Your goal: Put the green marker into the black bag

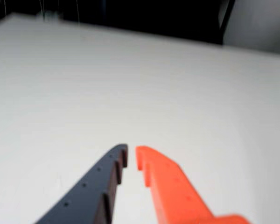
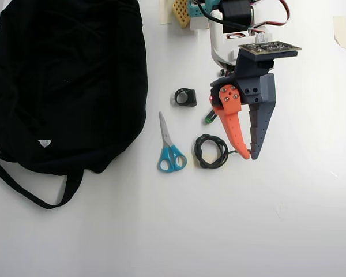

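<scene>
In the overhead view, the black bag [image 2: 69, 81] lies at the left on the white table [image 2: 288, 219]. To its right are blue scissors [image 2: 170, 147], then a coiled black cable [image 2: 211, 151]. The green marker [image 2: 209, 119] is mostly hidden under the gripper [image 2: 251, 156], whose jaws are nearly together and hold nothing.

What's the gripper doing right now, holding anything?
Gripper: shut, fingers nearly touching with nothing between them, above bare table.
</scene>
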{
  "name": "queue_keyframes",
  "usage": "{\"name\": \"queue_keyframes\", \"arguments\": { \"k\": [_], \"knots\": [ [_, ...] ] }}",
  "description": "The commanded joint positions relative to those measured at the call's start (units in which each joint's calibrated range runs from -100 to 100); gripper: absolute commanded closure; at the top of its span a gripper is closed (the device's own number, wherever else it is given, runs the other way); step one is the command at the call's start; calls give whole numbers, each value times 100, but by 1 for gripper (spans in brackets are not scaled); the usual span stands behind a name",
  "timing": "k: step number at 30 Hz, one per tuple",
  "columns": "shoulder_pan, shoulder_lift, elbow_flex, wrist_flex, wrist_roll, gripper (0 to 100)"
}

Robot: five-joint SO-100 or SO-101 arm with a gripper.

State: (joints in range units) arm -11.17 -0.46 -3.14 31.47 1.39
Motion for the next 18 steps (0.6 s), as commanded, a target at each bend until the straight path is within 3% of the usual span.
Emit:
{"name": "queue_keyframes", "arguments": {
  "k": [1, 6, 18],
  "knots": [
    [40, -178, -701, 1366, -45, 98],
    [287, -178, -898, 2718, -999, 98],
    [-110, -178, -907, 4768, -1031, 98]
  ]
}}
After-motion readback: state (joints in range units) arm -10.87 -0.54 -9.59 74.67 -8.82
